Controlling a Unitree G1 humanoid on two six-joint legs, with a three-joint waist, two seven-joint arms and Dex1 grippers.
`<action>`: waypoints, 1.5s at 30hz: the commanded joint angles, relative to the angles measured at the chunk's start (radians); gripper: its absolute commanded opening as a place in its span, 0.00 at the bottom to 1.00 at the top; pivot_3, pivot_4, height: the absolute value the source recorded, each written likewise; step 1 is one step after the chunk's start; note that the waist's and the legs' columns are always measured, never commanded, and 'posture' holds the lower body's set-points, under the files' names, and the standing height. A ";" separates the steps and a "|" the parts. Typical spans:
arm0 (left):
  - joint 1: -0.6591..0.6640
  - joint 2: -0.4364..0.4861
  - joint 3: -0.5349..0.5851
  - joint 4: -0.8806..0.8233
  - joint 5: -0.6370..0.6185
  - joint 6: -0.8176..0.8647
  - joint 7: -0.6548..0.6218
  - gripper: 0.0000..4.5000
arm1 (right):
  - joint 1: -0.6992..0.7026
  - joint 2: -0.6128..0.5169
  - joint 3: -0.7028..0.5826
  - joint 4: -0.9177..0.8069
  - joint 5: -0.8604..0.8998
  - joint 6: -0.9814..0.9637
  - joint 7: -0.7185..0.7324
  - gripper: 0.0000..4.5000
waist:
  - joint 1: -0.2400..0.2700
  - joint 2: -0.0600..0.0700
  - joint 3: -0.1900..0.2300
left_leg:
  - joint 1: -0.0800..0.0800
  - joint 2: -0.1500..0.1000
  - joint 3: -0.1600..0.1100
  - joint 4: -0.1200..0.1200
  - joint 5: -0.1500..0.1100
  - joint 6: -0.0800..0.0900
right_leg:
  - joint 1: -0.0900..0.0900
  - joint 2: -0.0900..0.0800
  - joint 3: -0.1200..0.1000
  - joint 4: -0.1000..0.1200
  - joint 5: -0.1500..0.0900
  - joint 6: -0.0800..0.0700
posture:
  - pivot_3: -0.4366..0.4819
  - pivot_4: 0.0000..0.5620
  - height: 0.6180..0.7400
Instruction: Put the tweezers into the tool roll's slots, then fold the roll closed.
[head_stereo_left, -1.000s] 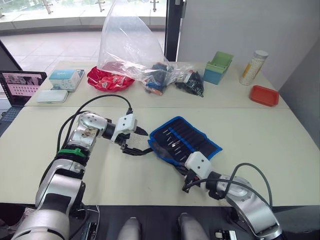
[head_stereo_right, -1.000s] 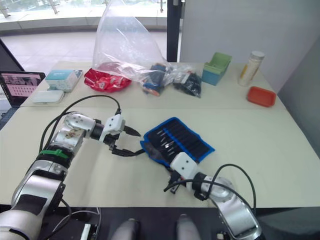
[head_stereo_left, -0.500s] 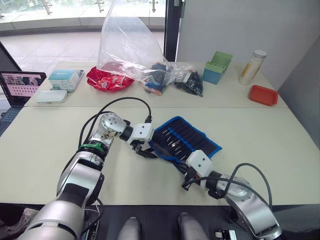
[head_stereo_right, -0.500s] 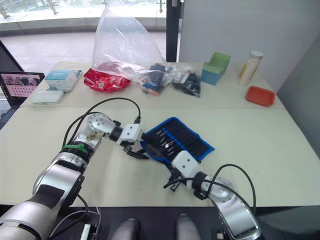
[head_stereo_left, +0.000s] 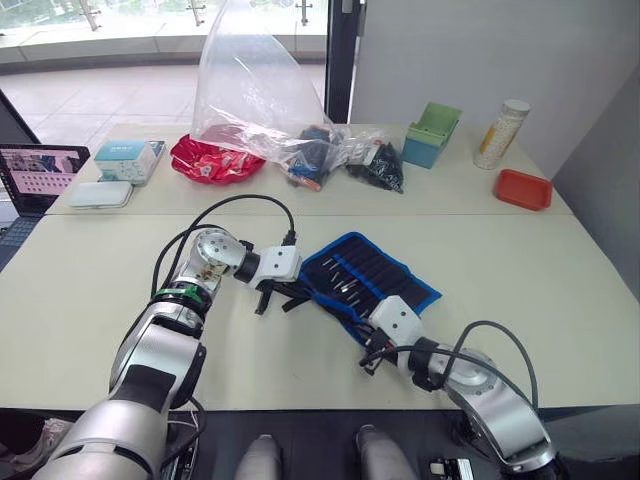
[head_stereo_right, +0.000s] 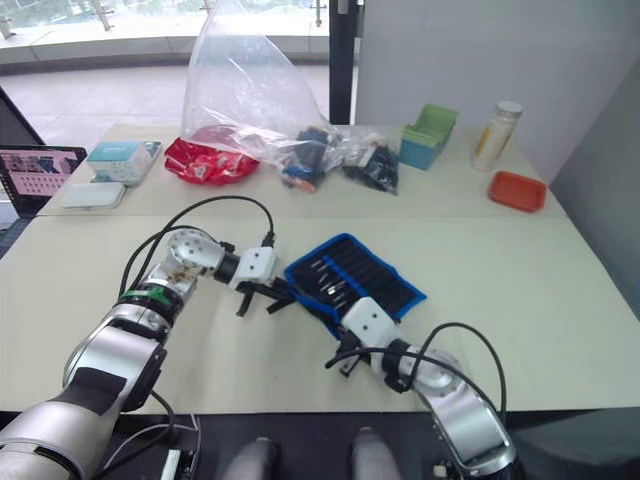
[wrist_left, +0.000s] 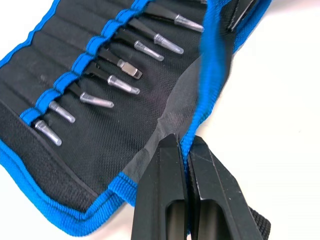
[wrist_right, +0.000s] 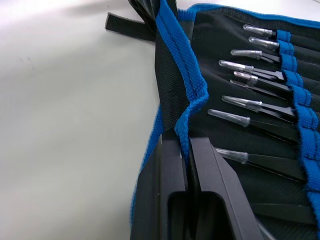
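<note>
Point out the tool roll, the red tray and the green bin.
tool roll (head_stereo_left: 385, 270): left eye view, open inner face.
red tray (head_stereo_left: 523, 189): left eye view, its rim.
green bin (head_stereo_left: 430, 136): left eye view, front wall.

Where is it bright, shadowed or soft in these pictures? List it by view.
Left eye view: daylight from the windows washes the far floor pale, and the clear plastic bag carries glare. Left wrist view: the table beside the tool roll is blown near white, while the tweezers stay crisp. Right wrist view: a soft shadow hugs the roll's lifted edge, and the right gripper looks slightly soft up close.
</note>
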 joint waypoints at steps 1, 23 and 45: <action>0.017 0.077 0.044 -0.010 -0.004 0.046 0.040 0.01 | -0.084 -0.016 0.029 0.124 -0.036 -0.058 0.037 0.00 | -0.006 0.000 0.000 | 0.000 0.000 0.000 0.000 0.000 0.000 | 0.000 0.000 0.000 0.000 0.000 0.000 | 0.48 0.27 1.00; 0.572 0.362 0.116 -0.986 -0.294 0.697 -0.039 0.01 | -0.168 -0.098 -0.067 0.145 0.257 -0.098 0.310 0.00 | 0.006 0.001 0.001 | 0.001 0.001 -0.001 -0.003 0.001 0.002 | 0.000 0.000 0.000 0.001 0.003 -0.005 | 0.48 0.27 1.00; 0.358 0.244 0.063 -0.667 -0.192 0.583 0.158 0.13 | -0.250 -0.086 -0.063 0.299 0.151 -0.121 0.137 0.00 | 0.007 0.001 0.001 | 0.000 0.001 -0.001 -0.001 0.002 0.003 | -0.001 0.001 0.000 0.000 0.002 -0.002 | 0.48 0.27 1.00</action>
